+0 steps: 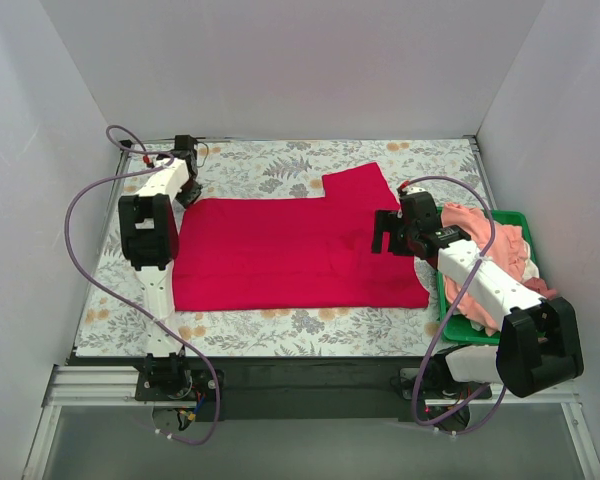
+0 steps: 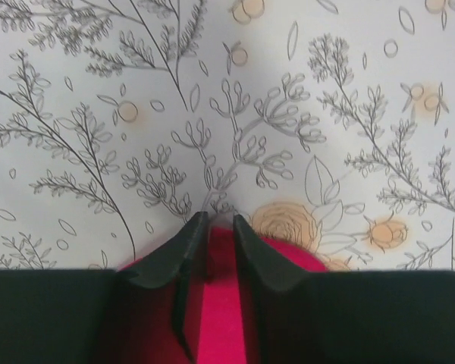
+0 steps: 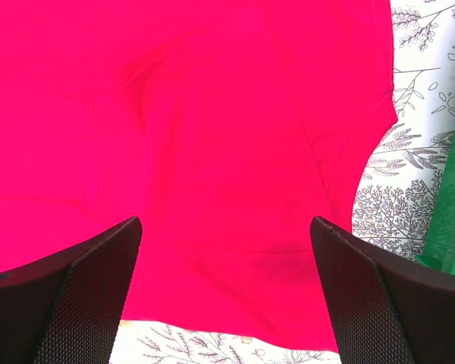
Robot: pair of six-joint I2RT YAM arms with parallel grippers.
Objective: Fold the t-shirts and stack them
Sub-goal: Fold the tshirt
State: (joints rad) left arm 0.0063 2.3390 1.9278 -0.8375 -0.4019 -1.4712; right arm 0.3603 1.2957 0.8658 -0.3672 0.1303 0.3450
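Note:
The large crimson t-shirt lies spread flat on the floral table cover, one sleeve pointing to the far side. My left gripper is at the shirt's far left corner. In the left wrist view the left gripper is shut on a fold of the crimson cloth. My right gripper hovers over the shirt's right part. In the right wrist view the right gripper is wide open and empty above the crimson cloth. The salmon pink shirt lies crumpled in the bin, with darker pink cloth beside it.
A green plastic bin stands at the right edge of the table, right of the crimson shirt; its wall shows in the right wrist view. White walls enclose the table on three sides. The floral cover shows around the shirt.

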